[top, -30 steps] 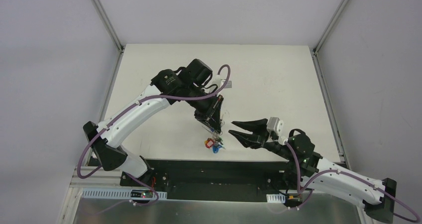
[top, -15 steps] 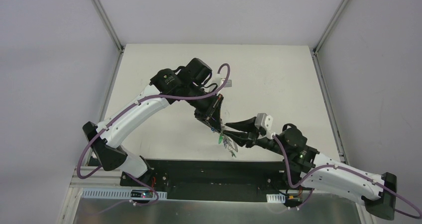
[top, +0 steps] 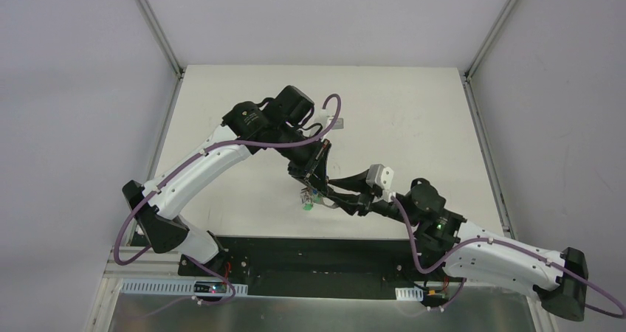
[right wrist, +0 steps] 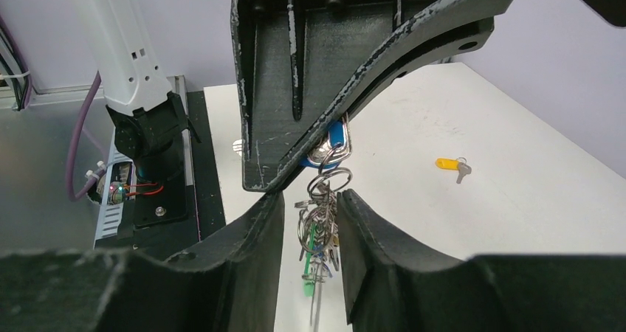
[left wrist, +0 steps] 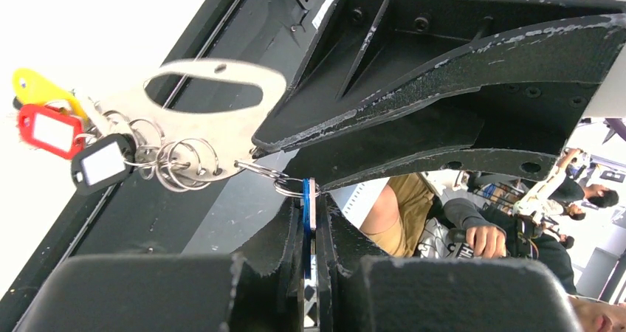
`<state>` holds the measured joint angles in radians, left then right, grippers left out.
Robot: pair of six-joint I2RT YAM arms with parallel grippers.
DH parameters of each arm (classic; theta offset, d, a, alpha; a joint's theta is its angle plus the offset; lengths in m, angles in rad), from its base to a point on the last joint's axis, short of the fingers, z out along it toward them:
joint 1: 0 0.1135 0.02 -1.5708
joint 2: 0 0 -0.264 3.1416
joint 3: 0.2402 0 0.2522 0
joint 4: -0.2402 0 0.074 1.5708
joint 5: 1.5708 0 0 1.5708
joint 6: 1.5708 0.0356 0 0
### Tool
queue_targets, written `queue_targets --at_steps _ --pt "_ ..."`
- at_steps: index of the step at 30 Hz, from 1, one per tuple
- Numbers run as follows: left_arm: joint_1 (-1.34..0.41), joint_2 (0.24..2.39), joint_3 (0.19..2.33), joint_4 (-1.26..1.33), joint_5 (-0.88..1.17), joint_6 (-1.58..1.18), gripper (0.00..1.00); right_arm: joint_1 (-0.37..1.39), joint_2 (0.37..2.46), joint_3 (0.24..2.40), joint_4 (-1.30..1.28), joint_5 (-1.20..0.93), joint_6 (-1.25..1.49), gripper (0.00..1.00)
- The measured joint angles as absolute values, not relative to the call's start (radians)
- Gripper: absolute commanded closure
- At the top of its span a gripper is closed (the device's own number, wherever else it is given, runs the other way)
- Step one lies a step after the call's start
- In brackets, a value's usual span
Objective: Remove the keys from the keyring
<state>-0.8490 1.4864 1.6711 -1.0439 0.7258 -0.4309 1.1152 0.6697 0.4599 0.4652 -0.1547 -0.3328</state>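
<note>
Freeing step, by the table (top: pixel 413 111) near edge: left jaws clenched on blue-tagged key (left wrist: pixel 308 199), right jaws straddling keyring (left wrist: pixel 221 133) rings, clamp unclear. Next, likely: grip, pull apart.

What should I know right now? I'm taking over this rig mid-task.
Left gripper: shut on the blue-tag key, keyring hanging from it.
Right gripper: open, fingers either side of the hanging rings.
Done: one yellow-tag key lies loose on the table.
Left to do: red-tag key, green-tag key and others are on the keyring.
</note>
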Motion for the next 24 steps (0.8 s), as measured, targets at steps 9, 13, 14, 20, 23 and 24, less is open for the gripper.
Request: queue_targets --at_steps 9,13,14,20,23,24 --pt "-0.842 1.485 1.671 -1.057 0.723 -0.430 1.00 1.115 0.702 0.473 0.478 -0.166 -0.356 0.91" --pt "-0.842 1.484 1.671 -1.061 0.725 -0.430 1.00 1.117 0.698 0.473 0.486 -0.165 -0.364 1.00" --pt "-0.843 1.483 1.671 -1.058 0.725 -0.430 1.00 1.117 0.693 0.473 0.484 -0.163 -0.364 1.00" --pt "-0.843 1.475 1.671 -1.052 0.726 -0.430 1.00 1.117 0.617 0.458 0.465 -0.149 -0.360 1.00" --pt "-0.842 1.475 1.671 -1.052 0.726 -0.430 1.00 1.117 0.555 0.434 0.467 -0.151 -0.356 1.00" --pt "-0.842 1.475 1.671 -1.052 0.724 -0.430 1.00 1.117 0.536 0.427 0.467 -0.159 -0.356 1.00"
